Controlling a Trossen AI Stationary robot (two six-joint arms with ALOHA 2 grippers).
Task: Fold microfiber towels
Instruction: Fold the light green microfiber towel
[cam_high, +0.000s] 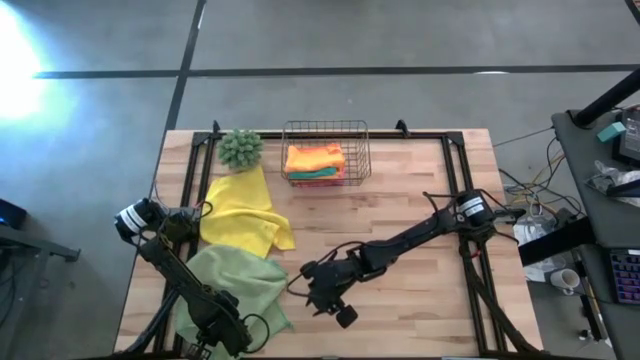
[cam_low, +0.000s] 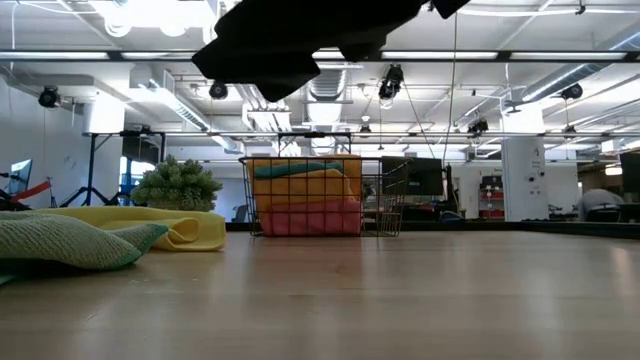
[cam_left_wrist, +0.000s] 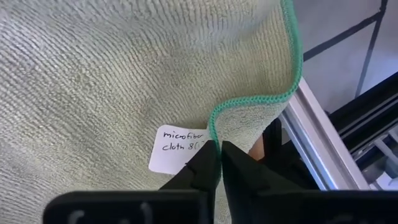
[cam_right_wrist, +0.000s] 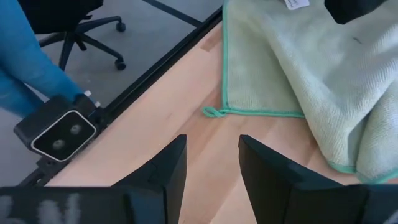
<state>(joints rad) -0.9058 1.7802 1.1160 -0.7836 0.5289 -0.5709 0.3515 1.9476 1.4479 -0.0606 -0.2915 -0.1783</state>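
Note:
A pale sage green towel (cam_high: 240, 282) with a teal hem lies rumpled at the table's near left; it also shows in the low view (cam_low: 60, 240). My left gripper (cam_left_wrist: 219, 163) is shut on its edge beside a white label (cam_left_wrist: 177, 146). A yellow towel (cam_high: 245, 212) lies spread behind it. More folded towels, orange, teal and pink, lie stacked in the wire basket (cam_high: 357, 160). My right gripper (cam_right_wrist: 211, 163) hangs open above bare wood, just right of the sage towel's corner (cam_right_wrist: 212, 112), touching nothing. My left gripper pinches the sage towel's teal-stitched hem (cam_left_wrist: 212, 132) between its two fingers, right beside the white label. The fingers come slanting down from above. The hem curls up at the fingers; the rest of the towel lies slack on the table. One layer or several, I cannot tell.
A spiky green ball plant (cam_high: 240, 147) stands at the far left beside the basket. A small camera box (cam_right_wrist: 56, 134) sits at the near table edge. A black metal frame (cam_high: 455, 160) runs along the table's sides. Bare wood (cam_high: 420, 300) lies at the near right.

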